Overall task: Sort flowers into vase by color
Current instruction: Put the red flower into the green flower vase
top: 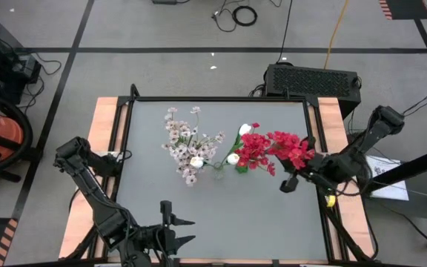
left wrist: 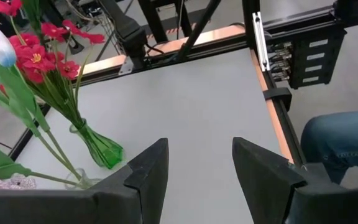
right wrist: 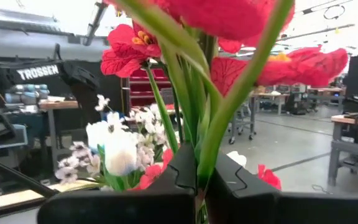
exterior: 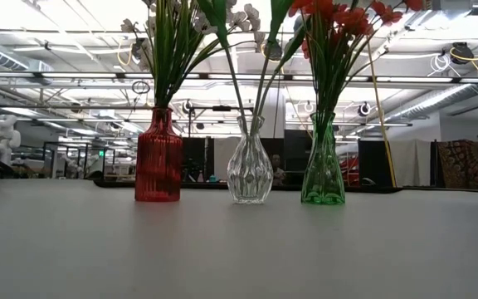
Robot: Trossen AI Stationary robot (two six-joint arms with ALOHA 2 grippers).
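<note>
Three vases stand in a row in the low view. A red vase (exterior: 158, 158) holds pinkish-white sprigs (top: 184, 141), a clear vase (exterior: 250, 170) holds white buds (top: 233, 158), and a green vase (exterior: 323, 170) holds red blooms (top: 258, 152). My right gripper (top: 288, 180) is at the right side of the red cluster, shut on a red flower's stem. My left gripper (top: 184, 230) waits open near the table's near edge, apart from the vases. My right gripper (right wrist: 201, 171) pinches a red flower's green stem (right wrist: 215, 146) between its two fingers, below the blooms (right wrist: 229, 18). The stem runs upright across the fingers, with the red petals above them. The fingers hide the stem's lower end.
The grey table top has a black frame (top: 313, 148) and wooden side strips. A person's knee in jeans (left wrist: 340, 143) shows beyond the table's edge in the left wrist view. Bare table (top: 236, 215) lies between the vases and the near edge.
</note>
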